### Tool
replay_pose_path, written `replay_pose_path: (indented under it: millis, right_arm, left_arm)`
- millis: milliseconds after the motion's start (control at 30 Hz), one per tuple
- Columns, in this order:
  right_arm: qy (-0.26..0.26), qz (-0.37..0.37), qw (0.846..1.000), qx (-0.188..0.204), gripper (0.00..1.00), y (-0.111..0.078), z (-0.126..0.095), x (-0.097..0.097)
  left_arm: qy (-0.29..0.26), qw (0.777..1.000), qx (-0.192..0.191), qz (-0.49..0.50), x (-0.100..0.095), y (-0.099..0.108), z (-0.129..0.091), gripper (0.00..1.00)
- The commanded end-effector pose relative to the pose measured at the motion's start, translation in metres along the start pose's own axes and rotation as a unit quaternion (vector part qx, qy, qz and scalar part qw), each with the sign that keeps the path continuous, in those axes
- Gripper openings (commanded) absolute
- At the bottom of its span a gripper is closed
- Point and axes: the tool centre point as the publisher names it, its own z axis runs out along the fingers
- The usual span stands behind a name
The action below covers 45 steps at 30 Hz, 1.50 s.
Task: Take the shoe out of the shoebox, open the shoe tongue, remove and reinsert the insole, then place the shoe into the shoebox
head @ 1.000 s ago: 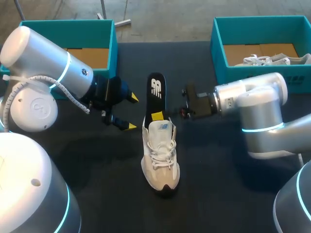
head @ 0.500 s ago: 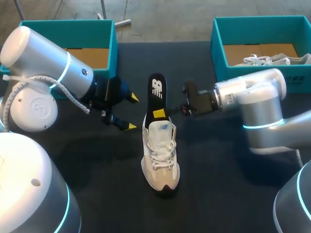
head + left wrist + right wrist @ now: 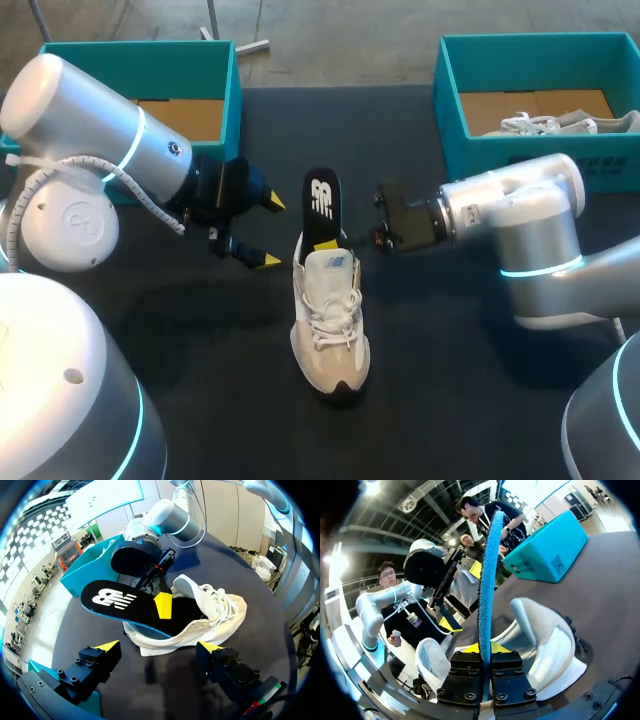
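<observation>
Insole (image 3: 321, 196) in right gripper (image 3: 326, 243)

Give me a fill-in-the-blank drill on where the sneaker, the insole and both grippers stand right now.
1. The right gripper is shut on the black ___.
2. The left gripper holds nothing; its fingers are ___.
3. The white sneaker rests on the black ___.
4. A second white shoe lies in the shoebox on my ___ side.
Missing words: insole; open; table; right.
</observation>
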Motion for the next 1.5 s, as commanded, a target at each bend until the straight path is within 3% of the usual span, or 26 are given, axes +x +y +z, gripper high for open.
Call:
replay_pose_path:
  millis: [33, 300, 367, 433, 667, 1000, 1200, 1500]
  right_arm:
    - [-0.004, 0.003, 1.000, 0.002, 0.00, -0.005, 0.005, 0.003]
    - [-0.009, -0.004, 1.000, 0.001, 0.00, -0.001, 0.005, 0.004]
    - [-0.011, -0.008, 1.000, 0.002, 0.04, 0.002, 0.004, 0.005]
    - [-0.016, -0.014, 1.000, 0.008, 0.15, 0.007, 0.003, 0.007]
    - [-0.021, -0.030, 0.999, 0.016, 0.19, 0.020, 0.000, 0.008]
    - [-0.021, -0.037, 0.999, 0.019, 0.15, 0.024, -0.005, 0.000]
    - [-0.009, -0.030, 0.999, 0.018, 0.00, 0.024, -0.002, -0.004]
    - [0.014, -0.003, 0.999, 0.036, 0.00, 0.014, 0.007, -0.004]
  left_arm:
    - [0.000, 1.000, -0.002, 0.000, 0.000, 0.000, 0.000, 1.00]
    - [0.000, 1.000, -0.002, 0.000, 0.000, 0.000, 0.000, 1.00]
    - [0.000, 1.000, -0.002, 0.000, 0.000, 0.000, 0.000, 1.00]
    - [0.000, 1.000, -0.002, 0.000, 0.000, 0.000, 0.000, 1.00]
    - [0.000, 1.000, -0.002, 0.000, 0.000, 0.000, 0.000, 1.00]
    - [0.000, 1.000, -0.002, 0.000, 0.000, 0.000, 0.000, 1.00]
    - [0.000, 1.000, -0.002, 0.000, 0.000, 0.000, 0.000, 1.00]
    - [0.000, 1.000, -0.002, 0.000, 0.000, 0.000, 0.000, 1.00]
